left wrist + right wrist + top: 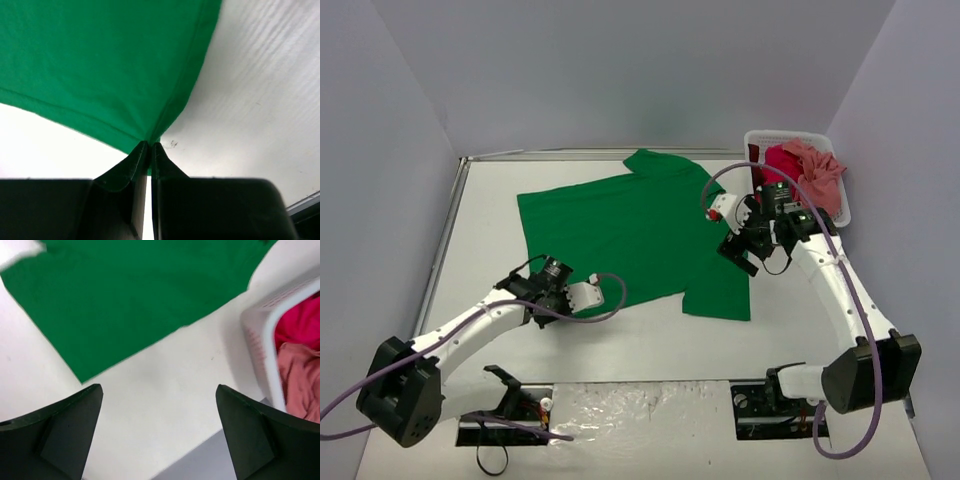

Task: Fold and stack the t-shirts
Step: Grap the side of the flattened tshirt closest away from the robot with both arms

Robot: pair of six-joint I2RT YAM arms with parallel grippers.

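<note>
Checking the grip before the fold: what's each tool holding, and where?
The left tool pinches the green t-shirt at a hem corner; the right tool is open, holding nothing.

White slatted plastic basket (256, 340) at the far right corner of the white table (480, 250)

green t-shirt (620, 235) spread on table (485, 235)
</note>
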